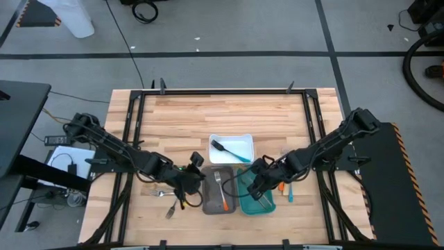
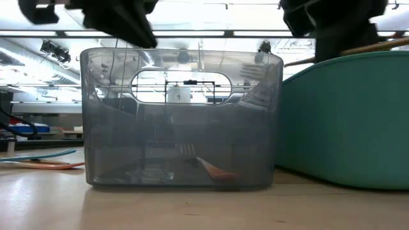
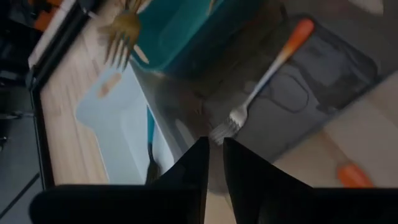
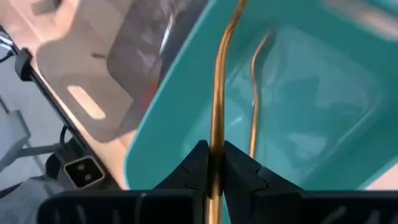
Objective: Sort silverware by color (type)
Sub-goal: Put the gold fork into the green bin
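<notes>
Three trays stand side by side: a white tray point(image 1: 239, 142) holding a teal-handled, black-headed utensil point(image 1: 229, 151), a grey tray point(image 1: 211, 205) holding an orange-handled fork point(image 3: 267, 74), and a teal tray point(image 1: 267, 206) holding a gold utensil point(image 4: 255, 93). My left gripper point(image 1: 196, 167) hangs over the grey tray's far left corner; its fingers point(image 3: 215, 155) are nearly together with nothing between them. My right gripper point(image 1: 257, 186) is over the teal tray, shut on a gold fork point(image 3: 120, 32). My right gripper pinches the gold fork's handle point(image 4: 216, 134) between its two fingers. The handle runs on forward from the fingertips, along them, toward the fork's head. The fork is lifted clear, over the teal tray point(image 4: 298, 124).
Loose silverware lies on the table left of the grey tray point(image 1: 161, 192) point(image 1: 171, 210). An orange-handled piece point(image 1: 282, 186) and a blue-handled piece point(image 1: 290, 196) lie right of the teal tray. The table's far end is bare wood point(image 1: 222, 114).
</notes>
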You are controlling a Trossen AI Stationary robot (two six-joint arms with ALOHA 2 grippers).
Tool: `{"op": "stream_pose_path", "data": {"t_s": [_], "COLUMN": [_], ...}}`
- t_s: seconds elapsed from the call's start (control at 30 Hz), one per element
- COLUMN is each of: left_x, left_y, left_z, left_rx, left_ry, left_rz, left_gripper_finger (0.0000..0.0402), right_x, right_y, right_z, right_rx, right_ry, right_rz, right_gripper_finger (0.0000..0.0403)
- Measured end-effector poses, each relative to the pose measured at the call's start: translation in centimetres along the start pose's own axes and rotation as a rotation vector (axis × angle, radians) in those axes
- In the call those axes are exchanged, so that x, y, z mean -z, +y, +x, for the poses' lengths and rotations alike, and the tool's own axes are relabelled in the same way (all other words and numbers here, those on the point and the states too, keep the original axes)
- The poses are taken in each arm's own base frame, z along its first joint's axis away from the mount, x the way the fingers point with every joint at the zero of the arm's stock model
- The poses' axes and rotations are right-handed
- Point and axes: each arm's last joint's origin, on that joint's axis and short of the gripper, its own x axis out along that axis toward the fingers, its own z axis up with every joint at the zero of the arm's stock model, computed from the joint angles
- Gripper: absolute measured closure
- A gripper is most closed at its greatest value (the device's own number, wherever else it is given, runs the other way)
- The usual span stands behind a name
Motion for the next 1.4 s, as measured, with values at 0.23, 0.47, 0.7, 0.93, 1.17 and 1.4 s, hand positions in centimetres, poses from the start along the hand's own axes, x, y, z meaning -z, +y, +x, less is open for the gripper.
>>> {"op": "stream_pose_path", "data": {"t_s": [0.23,0.47,0.7,0.93,1.17,1.4], "left_x": [1.4,1.7,2.1,2.2,2.2,2.3], "left_y": [0.2,0.5,1.0,1.1,1.1,1.1], "left_z": [-1.2,-2.1,-2.2,-2.1,-2.5,-2.6], "left_rx": [0.013,0.069,0.075,0.076,0.077,0.074], "left_ry": [-0.052,-0.182,-0.187,-0.184,-0.195,-0.183], "left_rz": [-0.044,-0.074,-0.081,-0.077,-0.079,-0.084], "left_gripper_finger": [0.0347,0.0347,0.0347,0.0347,0.0347,0.0347], "right_x": [1.0,0.2,-0.2,-0.1,0.1,1.1], "right_y": [-0.5,-0.8,-0.5,-0.4,-0.2,-0.3], "right_z": [0.2,0.6,0.6,0.6,0.6,0.5], "right_rx": [0.060,0.083,0.048,0.041,0.036,0.067], "right_ry": [0.103,0.096,0.082,0.056,0.011,-0.035], "right_rz": [0.083,0.116,0.136,0.128,0.121,0.103], "right_gripper_finger": [0.0364,0.0364,0.0364,0.0364,0.0364,0.0364]}}
